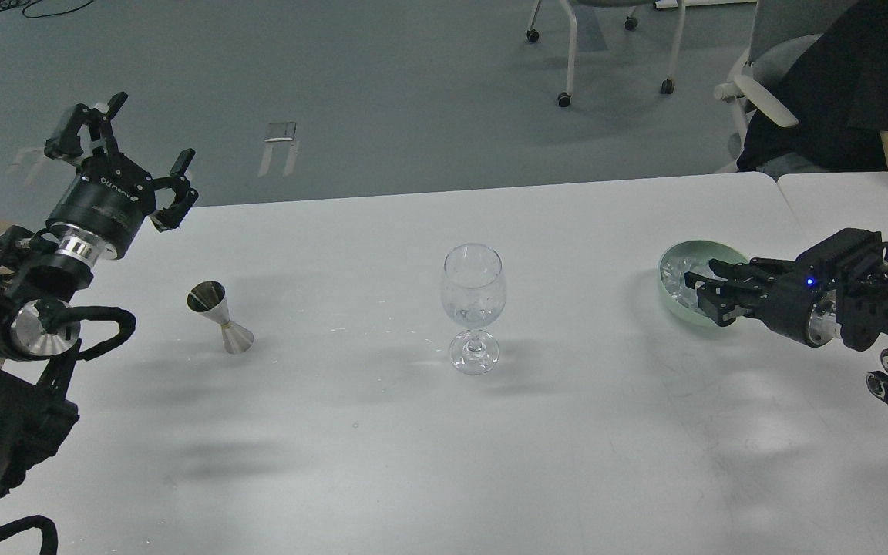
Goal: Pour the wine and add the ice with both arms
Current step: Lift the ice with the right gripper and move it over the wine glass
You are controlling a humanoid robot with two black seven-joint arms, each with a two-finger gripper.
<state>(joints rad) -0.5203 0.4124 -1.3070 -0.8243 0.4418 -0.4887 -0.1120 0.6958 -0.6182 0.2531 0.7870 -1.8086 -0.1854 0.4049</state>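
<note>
A clear wine glass [473, 308] stands upright at the table's middle; something clear glints low in its bowl, and I cannot tell wine from ice there. A silver jigger [220, 317] stands left of it. A pale green bowl [671, 297] at the right holds clear ice cubes [675, 274]. My left gripper [124, 154] is open and empty, raised above the table's far left edge, well away from the jigger. My right gripper [702, 295] reaches into the bowl from the right, its dark fingers over the ice; their gap is unclear.
The white table [413, 447] meets a second table at a seam on the far right [777, 181]. A person in black [837, 85] sits behind the right corner. Chairs on castors [613, 46] stand on the grey floor beyond.
</note>
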